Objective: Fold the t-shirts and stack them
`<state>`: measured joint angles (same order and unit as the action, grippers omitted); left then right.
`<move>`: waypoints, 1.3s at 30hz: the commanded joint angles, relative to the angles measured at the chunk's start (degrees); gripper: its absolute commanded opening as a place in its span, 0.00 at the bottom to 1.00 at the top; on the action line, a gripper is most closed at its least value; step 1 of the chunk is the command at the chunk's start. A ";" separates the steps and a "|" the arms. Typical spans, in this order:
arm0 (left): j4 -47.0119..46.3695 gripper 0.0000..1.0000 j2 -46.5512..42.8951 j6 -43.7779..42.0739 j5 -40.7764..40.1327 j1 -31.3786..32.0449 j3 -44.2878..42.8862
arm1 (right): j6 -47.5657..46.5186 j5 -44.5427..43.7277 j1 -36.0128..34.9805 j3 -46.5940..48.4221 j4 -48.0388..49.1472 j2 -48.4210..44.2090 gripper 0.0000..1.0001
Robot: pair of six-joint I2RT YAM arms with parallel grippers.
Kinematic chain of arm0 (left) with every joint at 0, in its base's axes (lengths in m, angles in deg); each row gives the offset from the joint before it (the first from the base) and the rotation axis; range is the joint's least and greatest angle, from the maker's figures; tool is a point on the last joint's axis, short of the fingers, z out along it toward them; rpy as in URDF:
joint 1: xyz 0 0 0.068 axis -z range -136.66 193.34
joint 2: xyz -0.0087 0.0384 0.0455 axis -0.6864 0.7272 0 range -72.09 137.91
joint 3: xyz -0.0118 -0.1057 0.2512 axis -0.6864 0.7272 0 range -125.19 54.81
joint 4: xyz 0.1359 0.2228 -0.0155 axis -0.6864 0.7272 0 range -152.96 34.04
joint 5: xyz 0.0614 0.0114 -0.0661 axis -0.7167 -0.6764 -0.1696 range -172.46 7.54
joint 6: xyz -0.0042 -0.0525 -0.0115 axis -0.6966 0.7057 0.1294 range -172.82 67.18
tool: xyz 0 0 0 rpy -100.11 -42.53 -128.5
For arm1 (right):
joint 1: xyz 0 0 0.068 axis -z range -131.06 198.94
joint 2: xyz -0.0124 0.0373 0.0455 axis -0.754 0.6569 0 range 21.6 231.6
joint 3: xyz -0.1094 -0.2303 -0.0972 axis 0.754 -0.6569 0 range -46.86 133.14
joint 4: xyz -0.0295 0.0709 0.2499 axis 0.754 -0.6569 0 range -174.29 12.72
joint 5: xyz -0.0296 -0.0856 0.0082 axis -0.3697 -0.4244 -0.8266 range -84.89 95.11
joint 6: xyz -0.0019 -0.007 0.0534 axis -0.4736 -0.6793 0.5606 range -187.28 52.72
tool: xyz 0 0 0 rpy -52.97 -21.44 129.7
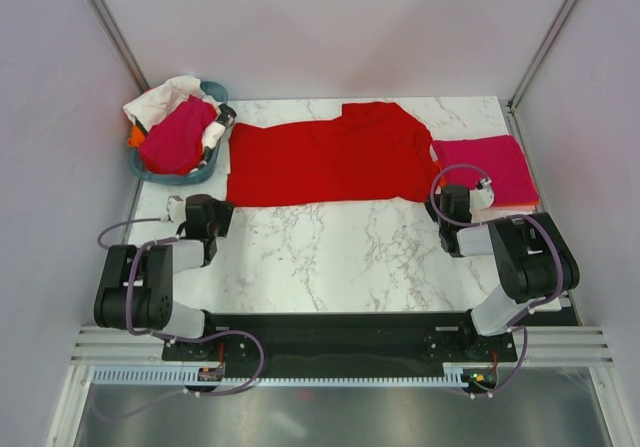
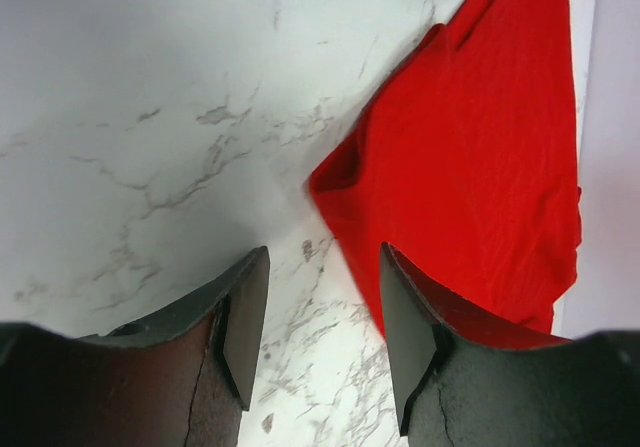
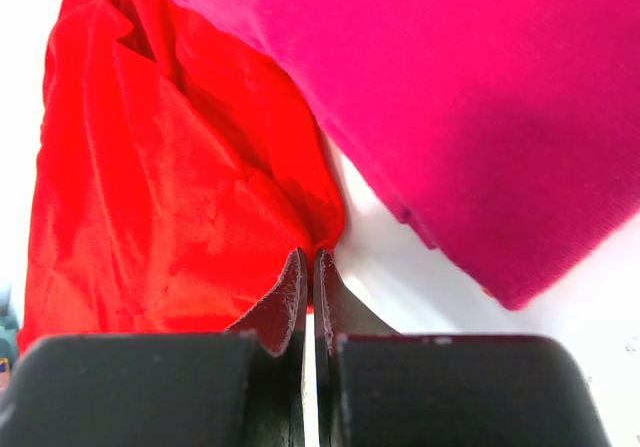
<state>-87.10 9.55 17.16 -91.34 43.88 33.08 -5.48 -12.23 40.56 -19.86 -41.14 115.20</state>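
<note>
The marble worktop (image 1: 330,257) carries everything. The red t-shirt (image 1: 330,157) lies spread flat across it, stretching from just ahead of your left pincer (image 2: 323,252) to the tips of your right pincer (image 3: 312,257). A folded magenta t-shirt (image 1: 485,167) sits just beyond the right pincer on its outer side, close beside the red cloth. It looks like the start of the stack. The teal tub (image 1: 200,175) stands beyond the left pincer on its outer side, with the waiting t-shirts (image 1: 178,139) heaped inside.

The step in hand appears to be taking hold of the red t-shirt's near edge for the first fold. Your right pincer is fully closed, and the red cloth puckers into its tips, so it seems to have that near corner pinched. Your left pincer stands about half open over bare marble with nothing between its jaws. The shirt's other near corner lies just ahead of it, slightly to its inner side.

Next, you would likely ease the left pincer forward and inward until that corner sits between the jaws, then close. With both corners held, lift them evenly so the hem rises level.
</note>
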 commanded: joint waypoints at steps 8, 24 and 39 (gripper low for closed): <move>-2.58 0.36 9.32 4.03 -1.66 1.31 -4.81 | 0.07 -0.94 -0.14 0.07 2.97 -2.55 0.00; 8.39 0.02 -2.09 -0.63 -7.55 -0.27 -4.02 | 0.34 -5.42 -0.06 -0.81 -13.87 -13.95 0.00; 19.21 0.02 -22.65 -2.03 -2.46 -5.45 7.84 | -1.50 -0.85 -0.58 -13.38 -33.31 -42.25 0.37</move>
<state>-70.73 -8.72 18.18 -93.24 40.51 39.00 -5.85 -12.76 40.16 -31.73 -68.31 79.05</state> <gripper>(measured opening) 0.033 0.334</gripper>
